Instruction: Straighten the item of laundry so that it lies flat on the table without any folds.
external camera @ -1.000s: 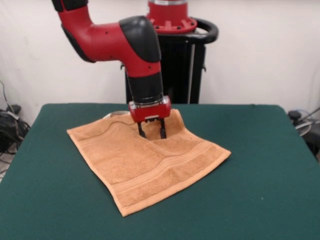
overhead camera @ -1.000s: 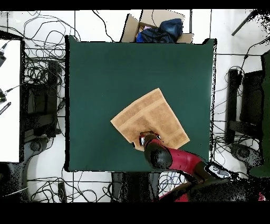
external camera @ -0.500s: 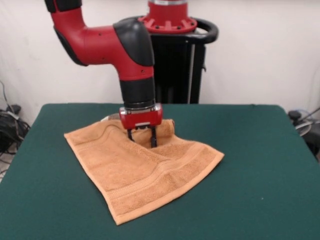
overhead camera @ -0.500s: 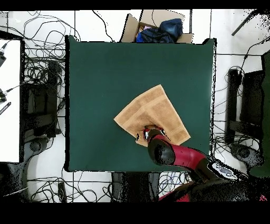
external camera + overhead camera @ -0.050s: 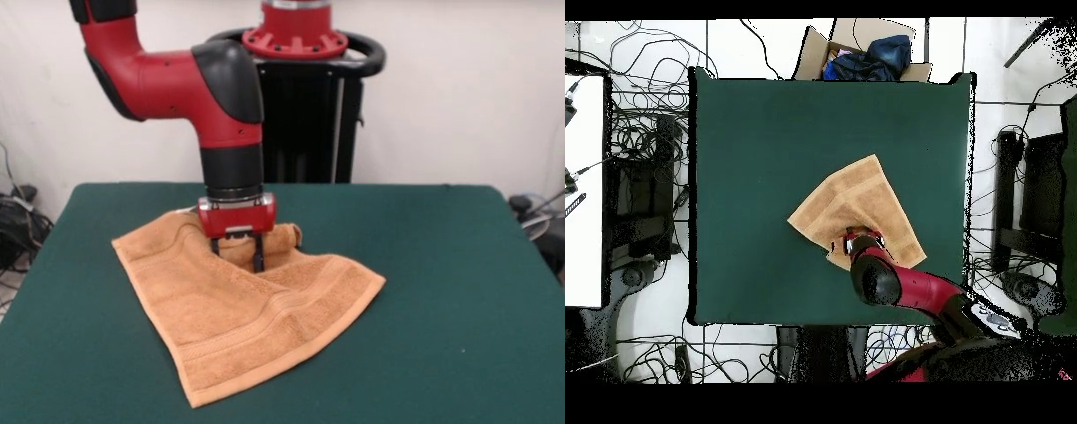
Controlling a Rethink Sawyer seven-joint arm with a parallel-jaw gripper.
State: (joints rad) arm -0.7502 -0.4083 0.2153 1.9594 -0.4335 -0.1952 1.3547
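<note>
The item of laundry (image 5: 256, 327), an orange-tan terry towel with border bands, lies on the green table (image 5: 441, 353) slightly left of centre. It is skewed, and its far edge is bunched into a raised roll. My gripper (image 5: 237, 254) points straight down at that far edge, its black fingers (image 5: 259, 258) standing on either side of a pinched fold, shut on it. In the overhead view the towel (image 5: 865, 205) sits as a diamond toward the table's (image 5: 765, 140) lower middle. There the gripper (image 5: 853, 240) is mostly hidden under the red and black arm at the towel's lower corner.
The black pedestal (image 5: 309, 115) stands behind the table's far edge. A cardboard box with dark blue cloth (image 5: 860, 55) sits just beyond the table's top edge in the overhead view. Cables cover the floor on both sides, and a white desk (image 5: 580, 190) stands at the left.
The gripper has moved left in the front view and dragged the towel with it. The towel has shifted and turned, and its far edge has bunched up more.
</note>
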